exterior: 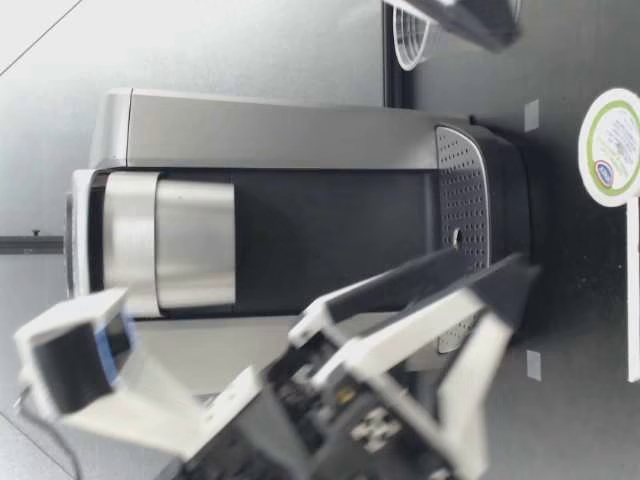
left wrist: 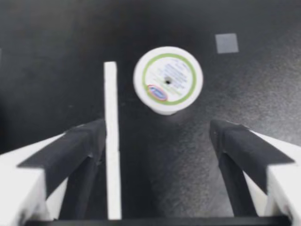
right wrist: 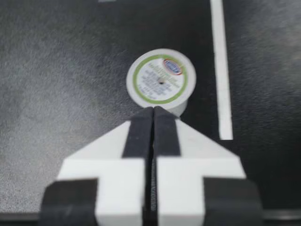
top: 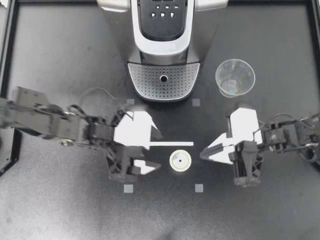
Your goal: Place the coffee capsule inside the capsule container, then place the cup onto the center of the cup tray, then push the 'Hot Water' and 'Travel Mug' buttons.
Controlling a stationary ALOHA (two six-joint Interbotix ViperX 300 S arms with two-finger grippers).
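Observation:
The coffee capsule [top: 180,161], white with a green-ringed lid, stands upright on the black table in front of the coffee machine [top: 163,30]. My left gripper [top: 156,150] is open just to its left; in the left wrist view the capsule [left wrist: 168,79] sits ahead of the wide-apart fingers [left wrist: 84,141], untouched. My right gripper [top: 202,154] is shut and empty, its tip a little right of the capsule [right wrist: 161,81]. The clear plastic cup [top: 235,77] stands upright to the right of the perforated cup tray [top: 150,82], which is bare.
A white tape strip [top: 171,144] lies on the table between the machine and the capsule, running under my left gripper. Small grey tape squares [top: 199,188] mark a rectangle around that area. The machine's buttons [top: 163,11] are at the back. A black frame [top: 10,100] borders the table.

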